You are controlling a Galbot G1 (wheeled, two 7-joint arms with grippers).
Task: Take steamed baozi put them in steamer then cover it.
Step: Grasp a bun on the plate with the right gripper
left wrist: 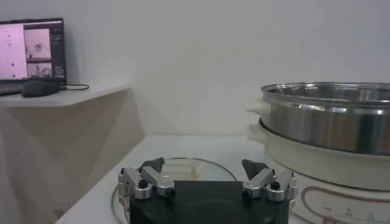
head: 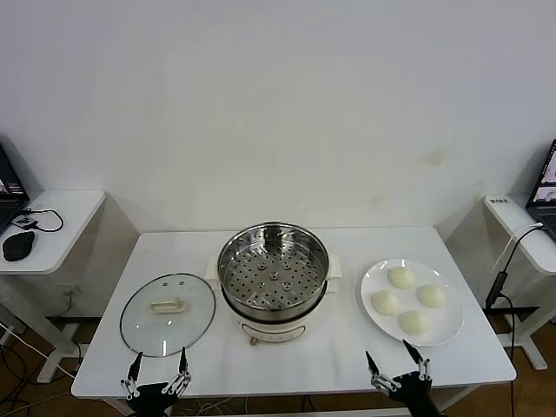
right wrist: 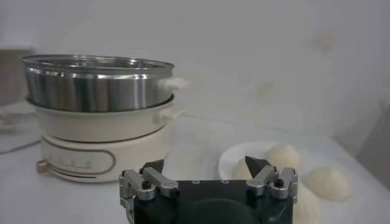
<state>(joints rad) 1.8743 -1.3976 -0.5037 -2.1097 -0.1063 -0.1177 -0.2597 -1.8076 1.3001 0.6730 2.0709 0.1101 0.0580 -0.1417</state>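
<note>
The steel steamer (head: pixel 273 276) stands at the table's middle on its cream base, its perforated tray bare. Several pale baozi (head: pixel 401 278) lie on a white plate (head: pixel 450 327) to its right. The glass cover (head: pixel 167 314) with a cream handle lies flat to the steamer's left. My left gripper (head: pixel 158 365) is open and empty at the front edge, just before the cover (left wrist: pixel 183 169). My right gripper (head: pixel 388 358) is open and empty at the front edge, before the plate. The right wrist view shows the steamer (right wrist: pixel 97 82) and baozi (right wrist: pixel 283 156) ahead.
The white table (head: pixel 347 347) carries everything. A side table (head: pixel 52 228) with a mouse and laptop stands at the left; another side table (head: pixel 526 228) with a laptop and cable stands at the right. A white wall is behind.
</note>
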